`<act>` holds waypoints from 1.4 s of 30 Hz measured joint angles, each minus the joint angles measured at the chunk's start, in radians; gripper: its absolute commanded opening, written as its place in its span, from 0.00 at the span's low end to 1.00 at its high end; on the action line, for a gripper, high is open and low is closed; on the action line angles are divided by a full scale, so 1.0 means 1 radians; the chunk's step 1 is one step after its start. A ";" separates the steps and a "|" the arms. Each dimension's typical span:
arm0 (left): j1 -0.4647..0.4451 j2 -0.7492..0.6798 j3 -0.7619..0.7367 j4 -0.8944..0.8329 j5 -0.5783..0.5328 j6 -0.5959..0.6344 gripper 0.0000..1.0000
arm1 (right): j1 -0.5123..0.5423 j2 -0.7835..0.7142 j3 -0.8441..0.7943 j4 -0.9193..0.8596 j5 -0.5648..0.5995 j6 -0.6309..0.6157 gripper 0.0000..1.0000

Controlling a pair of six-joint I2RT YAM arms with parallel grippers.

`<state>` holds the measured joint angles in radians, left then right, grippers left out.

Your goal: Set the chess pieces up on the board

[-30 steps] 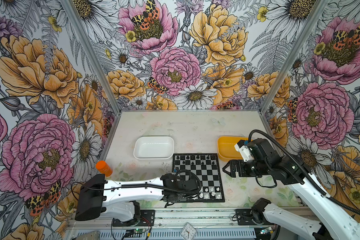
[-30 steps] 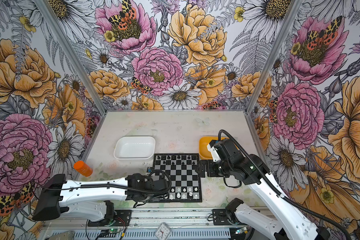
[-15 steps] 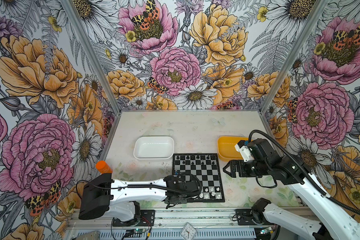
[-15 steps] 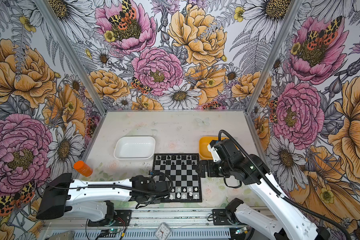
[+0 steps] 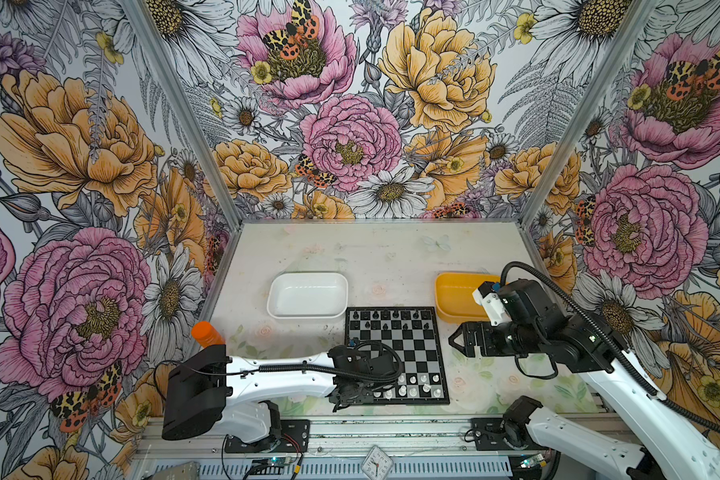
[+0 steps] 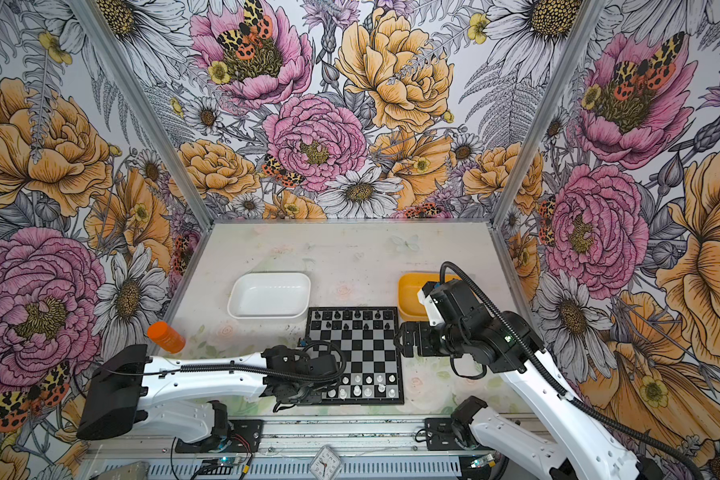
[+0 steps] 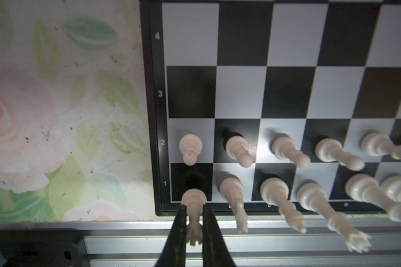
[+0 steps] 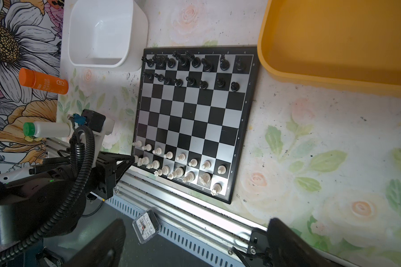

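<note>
Left fingers (image 7: 178,231) are pinched narrow on the stem of a white rook (image 7: 193,196), holding it over the near-left corner of the board (image 7: 241,34). Its base hangs at the near edge of the dark corner square by the mark 1, the only bare square in the two near rows. Whether the base touches the board I cannot tell.

Against a second ago the change is small. The left arm brings its elbow a little toward the board and its wrist settles slightly toward the near edge of the table (image 5: 391,257). No piece on the board changes square. Right fingers (image 8: 285,240) stand wide with nothing between them, over the table just off the board's right edge and near the yellow tray (image 5: 438,295). They shift slightly away from the board in that second.

This reads as the slow last stretch of a placement. The black pieces (image 8: 196,62) fill the two far rows and the white pieces (image 8: 181,157) fill every near square but this one, so the rook looks like the final piece. Its base seems to sit nearer than the square's middle. A small push away from the near edge before release would likely centre it.
</note>
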<state>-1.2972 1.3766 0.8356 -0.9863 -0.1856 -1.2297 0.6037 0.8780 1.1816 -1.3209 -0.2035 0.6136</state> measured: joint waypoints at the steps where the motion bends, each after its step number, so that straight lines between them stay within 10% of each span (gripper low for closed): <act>1: 0.000 0.000 0.000 0.000 0.000 0.002 0.12 | 0.000 0.000 0.000 0.000 0.000 0.000 0.98; 35: 0.092 -0.131 0.002 -0.035 -0.032 0.036 0.42 | 0.000 0.023 0.020 -0.014 0.020 -0.001 0.98; 38: 0.127 -0.223 0.011 -0.078 -0.071 0.046 0.63 | 0.000 0.032 0.038 -0.015 0.031 -0.002 1.00; 40: 0.149 -0.295 0.037 -0.119 -0.116 0.056 0.99 | 0.000 0.035 0.053 -0.014 0.047 -0.004 1.00; 42: 0.176 -0.371 0.067 -0.152 -0.166 0.061 0.99 | 0.000 0.035 0.062 -0.015 0.070 -0.008 1.00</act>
<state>-1.1210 1.0054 0.9028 -1.1381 -0.3519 -1.1687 0.6037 0.9131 1.2438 -1.3357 -0.1337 0.6056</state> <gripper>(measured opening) 0.947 0.995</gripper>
